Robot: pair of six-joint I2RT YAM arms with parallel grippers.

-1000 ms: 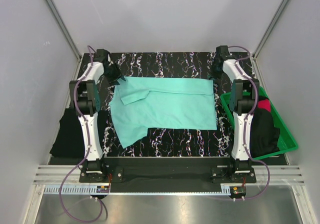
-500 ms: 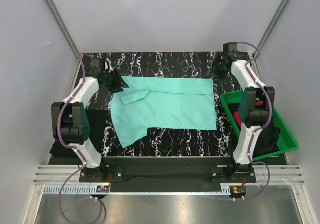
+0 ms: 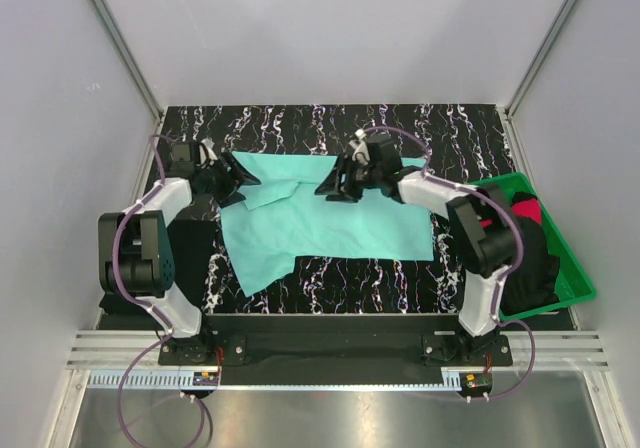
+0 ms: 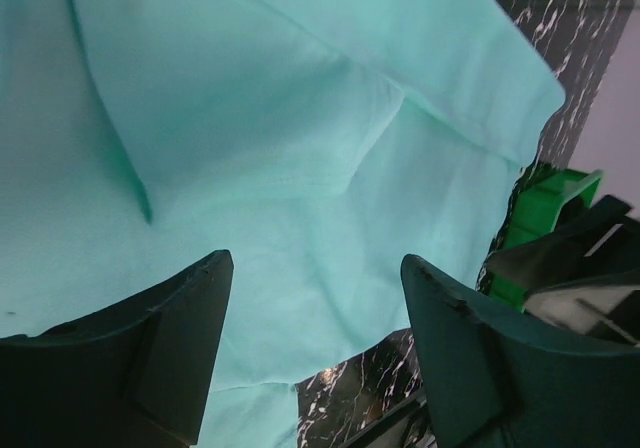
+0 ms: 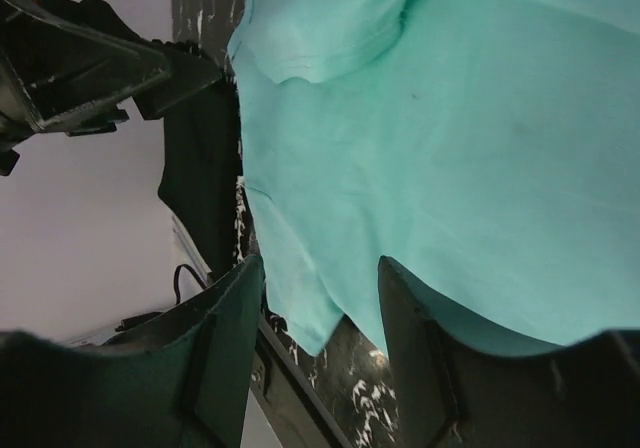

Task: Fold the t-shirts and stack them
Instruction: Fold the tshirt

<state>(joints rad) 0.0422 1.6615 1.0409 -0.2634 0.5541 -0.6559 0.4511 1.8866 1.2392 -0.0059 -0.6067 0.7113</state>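
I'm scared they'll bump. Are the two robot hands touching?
Apart. The top view shows the mint shirt lying between the left hand and the right hand.

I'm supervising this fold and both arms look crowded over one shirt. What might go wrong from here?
1. The open left pincer and right pincer hover over the far side of the turquoise t-shirt; reaching toward each other, they might collide.
2. The folded-in sleeve lies beside the left pincer and could be dragged open.
3. The shirt's near left corner juts out crooked, so a fold may come out uneven.
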